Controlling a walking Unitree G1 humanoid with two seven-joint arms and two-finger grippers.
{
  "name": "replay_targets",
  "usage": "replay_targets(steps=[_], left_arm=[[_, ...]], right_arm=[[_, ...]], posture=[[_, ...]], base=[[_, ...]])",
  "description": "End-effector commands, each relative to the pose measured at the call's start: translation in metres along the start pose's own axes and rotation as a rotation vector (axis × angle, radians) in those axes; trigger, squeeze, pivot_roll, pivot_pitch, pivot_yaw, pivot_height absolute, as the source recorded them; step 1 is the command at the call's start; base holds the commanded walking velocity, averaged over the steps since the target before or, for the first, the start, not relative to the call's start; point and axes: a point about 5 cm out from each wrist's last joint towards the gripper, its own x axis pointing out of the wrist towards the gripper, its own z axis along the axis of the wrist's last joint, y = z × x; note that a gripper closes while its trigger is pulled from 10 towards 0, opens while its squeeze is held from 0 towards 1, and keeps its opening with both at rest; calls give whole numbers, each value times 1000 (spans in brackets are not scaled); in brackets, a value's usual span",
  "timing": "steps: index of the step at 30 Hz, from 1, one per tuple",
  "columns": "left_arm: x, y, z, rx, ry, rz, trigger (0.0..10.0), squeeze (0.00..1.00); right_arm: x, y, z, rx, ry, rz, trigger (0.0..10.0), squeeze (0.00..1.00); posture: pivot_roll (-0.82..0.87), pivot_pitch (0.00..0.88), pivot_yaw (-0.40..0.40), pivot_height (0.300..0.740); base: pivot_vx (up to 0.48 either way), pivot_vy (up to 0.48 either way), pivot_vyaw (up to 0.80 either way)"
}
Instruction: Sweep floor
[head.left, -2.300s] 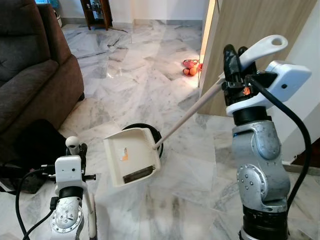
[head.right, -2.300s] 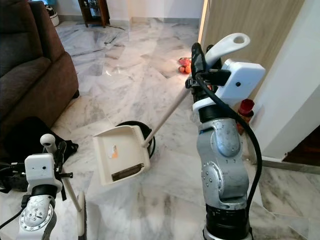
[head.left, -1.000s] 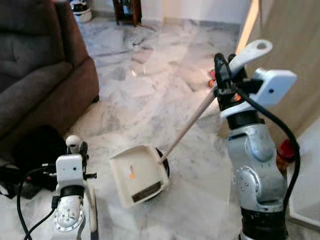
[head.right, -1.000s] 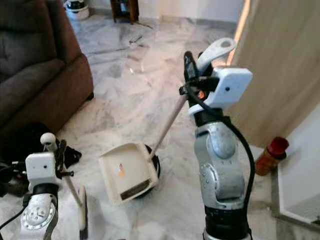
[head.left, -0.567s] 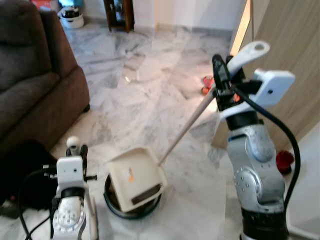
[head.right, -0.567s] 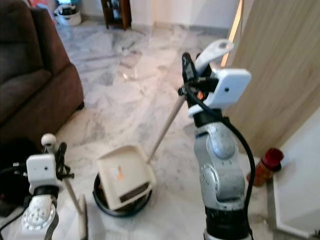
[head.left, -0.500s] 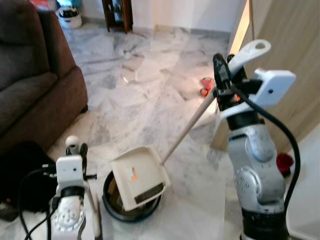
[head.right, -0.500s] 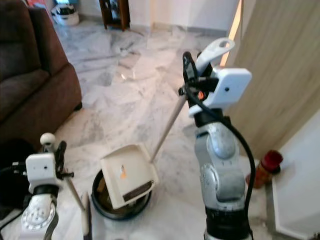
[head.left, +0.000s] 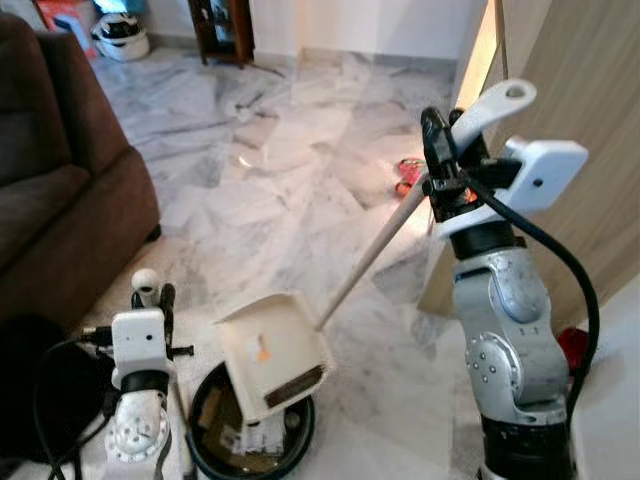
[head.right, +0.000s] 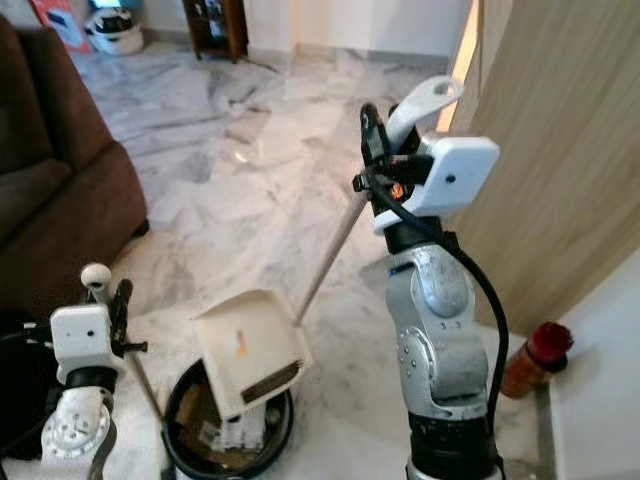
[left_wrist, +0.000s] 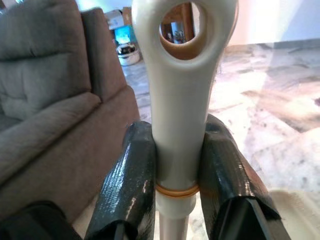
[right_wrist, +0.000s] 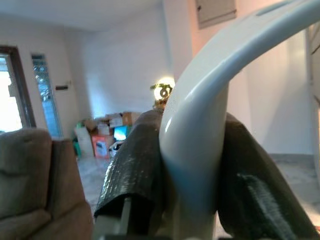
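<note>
A cream dustpan (head.left: 272, 355) hangs tilted above a round black bin (head.left: 205, 418) that has scraps of litter in it. An orange fleck sticks to the pan's face. Its long pale handle (head.left: 370, 255) rises to my right gripper (head.left: 450, 135), which is shut on it just below the looped end (head.right: 425, 100). In the right wrist view the black fingers (right_wrist: 135, 165) clamp the white loop. My left gripper (head.left: 150, 298), low at the left, is shut on the broom handle (left_wrist: 180, 90). The broom's shaft (head.right: 150, 395) runs down beside the bin.
A brown sofa (head.left: 50, 200) fills the left side, with a black bag and cables (head.left: 30, 385) at its foot. A wooden panel wall (head.left: 585, 90) stands on the right, with a red bottle (head.right: 535, 360) at its base. Small red and orange items (head.left: 408, 175) lie on the marble floor.
The camera has swung, so the whole scene shifted. The bin now shows more fully under the dustpan, with litter visible inside. Both grippers keep their holds.
</note>
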Motion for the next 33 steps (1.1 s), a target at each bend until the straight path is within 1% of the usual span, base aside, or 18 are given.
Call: replay_targets(steps=[1,6,10,11,13,15,16,17,20,21,22,23,25,28,29,30,31,33], left_arm=[[-1,5,4,18,-29,11,10000,0],[-1,5,4,17,-30,11,10000,0],[0,4,4,13,-32,8,10000,0],[0,4,4,12,-32,8,10000,0],[0,4,4,11,-32,7,10000,0],[0,4,4,11,-32,5,10000,0],[0,4,4,11,-32,5,10000,0],[0,4,4,9,-33,6,10000,0],[0,4,4,9,-35,5,10000,0],[1,4,4,9,-36,5,10000,0],[1,4,4,9,-36,5,10000,0],[1,4,4,8,-36,6,10000,0],[1,4,4,8,-38,5,10000,0],[2,4,4,8,-38,4,10000,0],[2,4,4,8,-39,4,10000,0],[2,4,4,8,-39,4,10000,0],[2,3,4,7,-39,4,10000,0],[3,3,4,7,-39,4,10000,0]], right_arm=[[1,11,13,39,-67,42,10000,0],[0,12,13,43,-68,47,10000,0],[0,19,15,47,-80,66,10000,0],[-1,27,16,33,-90,97,10000,0],[-1,31,17,29,-97,115,10000,0],[-2,43,20,-9,-123,160,10000,0],[-2,43,20,-9,-123,160,10000,0],[-4,53,21,-36,-137,206,10000,0],[-9,73,24,0,-159,267,10000,0],[-11,80,26,-24,-177,301,10000,0],[-11,80,26,-24,-177,301,10000,0],[-13,88,29,-49,-198,347,10000,0],[-18,100,31,-51,-218,409,10000,0],[-20,105,33,-53,-229,442,10000,0],[-22,108,37,-84,-254,478,10000,0],[-22,108,37,-84,-254,478,10000,0],[-25,113,40,-133,-284,522,10000,0],[-25,114,41,-146,-291,534,10000,0]], posture=[[119,111,38,740],[117,111,39,740],[117,111,40,740],[117,111,40,740],[117,112,40,740],[117,112,41,740],[117,112,41,740],[117,112,41,740],[117,110,42,740],[118,110,43,740],[118,110,43,740],[117,111,44,740],[117,110,45,740],[117,110,45,740],[117,110,45,740],[117,110,45,740],[116,109,47,740],[116,109,47,740]], base=[[0,0,0],[0,0,0],[0,0,0],[0,0,0],[0,0,0],[0,0,0],[0,0,0],[0,0,0],[0,0,0],[0,0,0],[0,0,0],[0,0,0],[0,0,0],[0,0,0],[0,0,0],[0,0,0],[0,0,0],[0,0,0]])
